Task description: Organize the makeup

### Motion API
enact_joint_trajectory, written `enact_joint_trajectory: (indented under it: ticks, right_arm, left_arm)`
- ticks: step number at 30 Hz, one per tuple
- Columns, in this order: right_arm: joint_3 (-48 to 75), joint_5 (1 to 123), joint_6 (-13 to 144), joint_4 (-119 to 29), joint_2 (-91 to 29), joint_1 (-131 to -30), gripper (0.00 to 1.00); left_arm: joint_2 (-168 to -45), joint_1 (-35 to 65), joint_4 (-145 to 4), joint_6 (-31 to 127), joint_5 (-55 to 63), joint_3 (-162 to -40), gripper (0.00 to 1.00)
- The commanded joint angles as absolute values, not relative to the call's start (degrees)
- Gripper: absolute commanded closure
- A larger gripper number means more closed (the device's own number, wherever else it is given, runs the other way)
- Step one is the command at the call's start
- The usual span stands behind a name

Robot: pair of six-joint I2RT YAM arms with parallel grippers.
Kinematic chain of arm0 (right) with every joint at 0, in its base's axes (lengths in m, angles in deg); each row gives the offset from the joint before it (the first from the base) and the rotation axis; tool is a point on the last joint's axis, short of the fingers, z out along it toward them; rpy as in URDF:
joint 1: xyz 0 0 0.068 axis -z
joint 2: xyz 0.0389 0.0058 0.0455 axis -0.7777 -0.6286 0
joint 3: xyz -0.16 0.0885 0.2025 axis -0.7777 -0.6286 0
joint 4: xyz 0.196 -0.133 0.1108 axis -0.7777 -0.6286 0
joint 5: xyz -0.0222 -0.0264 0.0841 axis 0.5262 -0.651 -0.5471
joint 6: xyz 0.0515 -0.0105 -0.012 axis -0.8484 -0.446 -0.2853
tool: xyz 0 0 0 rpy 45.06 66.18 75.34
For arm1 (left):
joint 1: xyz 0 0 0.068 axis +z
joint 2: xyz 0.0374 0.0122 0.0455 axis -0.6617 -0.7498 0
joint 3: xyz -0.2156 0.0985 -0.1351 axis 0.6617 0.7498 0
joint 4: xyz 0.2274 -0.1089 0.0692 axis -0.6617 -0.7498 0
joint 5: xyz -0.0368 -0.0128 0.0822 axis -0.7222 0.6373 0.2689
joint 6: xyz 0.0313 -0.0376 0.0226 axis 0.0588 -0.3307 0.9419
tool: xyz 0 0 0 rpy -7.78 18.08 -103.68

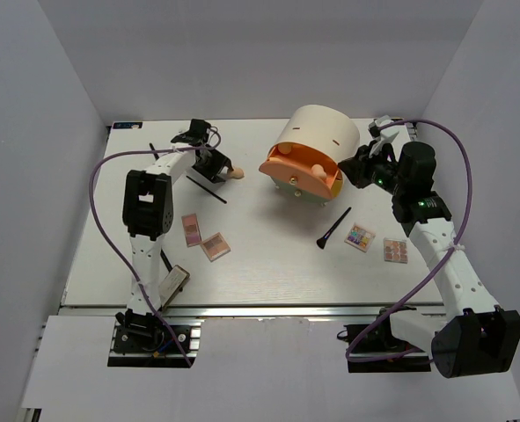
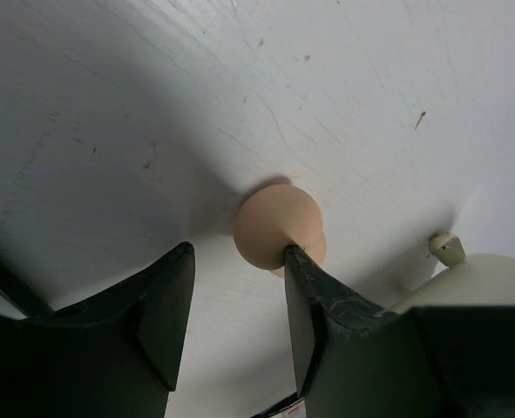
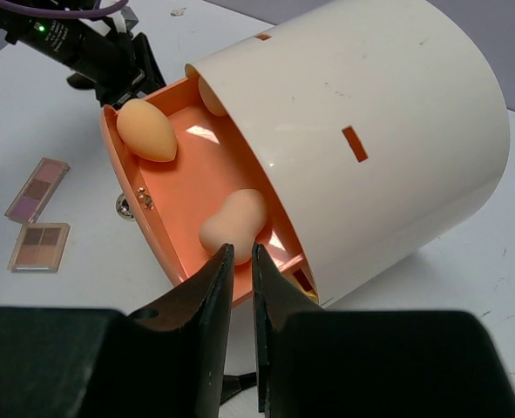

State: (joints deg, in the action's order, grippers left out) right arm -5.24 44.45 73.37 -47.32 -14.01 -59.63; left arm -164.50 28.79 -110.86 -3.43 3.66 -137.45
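A peach sponge (image 2: 277,225) lies on the white table at the back left, also seen from above (image 1: 236,174). My left gripper (image 2: 238,252) is open and low over the table; its right fingertip (image 2: 294,257) touches the sponge, which lies beyond the tips, not between them. From above, the left gripper (image 1: 223,167) is just left of that sponge. My right gripper (image 3: 242,250) is shut to a narrow gap and empty, over the open orange drawer (image 3: 144,226). Three sponges lie in the drawer: one (image 3: 233,222) just past the tips, one (image 3: 145,131) and one (image 3: 209,91) further back.
The cream drawer unit (image 1: 323,132) lies at back centre. Two palettes (image 1: 191,229) (image 1: 215,246) lie left of centre; a multicoloured one (image 1: 360,236) and another (image 1: 395,251) lie right. Black brushes (image 1: 207,189) (image 1: 333,228) lie on the table. The compact (image 1: 173,286) sits by the front left edge.
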Motion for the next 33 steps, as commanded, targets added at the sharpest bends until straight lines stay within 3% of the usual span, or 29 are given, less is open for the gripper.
enact_joint_trajectory:
  ticks: [1, 8, 9, 14, 19, 22, 29, 33]
  right_arm:
    - [-5.87, 44.24, 73.08, -45.15, -13.1, -59.22, 0.8]
    - [-6.66, 43.97, 72.9, -43.59, -12.4, -59.14, 0.8]
    - [-6.66, 43.97, 72.9, -43.57, -12.31, -59.14, 0.8]
    - [-6.84, 43.8, 72.9, -43.57, -11.87, -58.96, 0.8]
    - [-7.01, 43.62, 72.9, -43.66, -11.0, -58.7, 0.8]
    - [-7.28, 43.62, 73.34, -43.83, -10.12, -58.52, 0.8]
    - [-7.72, 43.53, 73.43, -43.92, -9.76, -57.99, 0.8]
    - [-7.45, 42.92, 73.34, -43.92, -10.29, -57.91, 0.8]
  left_arm:
    - [-164.73, 27.98, -112.42, -2.44, 4.69, -139.38, 0.45]
    - [-167.1, 27.28, -112.24, -3.31, 5.12, -142.27, 0.52]
    - [-167.45, 27.19, -112.07, -3.66, 5.3, -142.36, 0.58]
    - [-168.6, 26.84, -110.92, -4.37, 5.83, -142.98, 0.71]
    - [-165.19, 26.66, -107.87, -3.67, 5.92, -140.35, 1.0]
    - [-159.83, 26.66, -101.27, -0.17, 5.12, -134.82, 1.0]
    - [-130.86, 26.58, -83.26, 6.52, 3.28, -112.77, 1.0]
    - [-121.43, 26.49, -72.99, 4.96, -2.51, -103.44, 1.0]
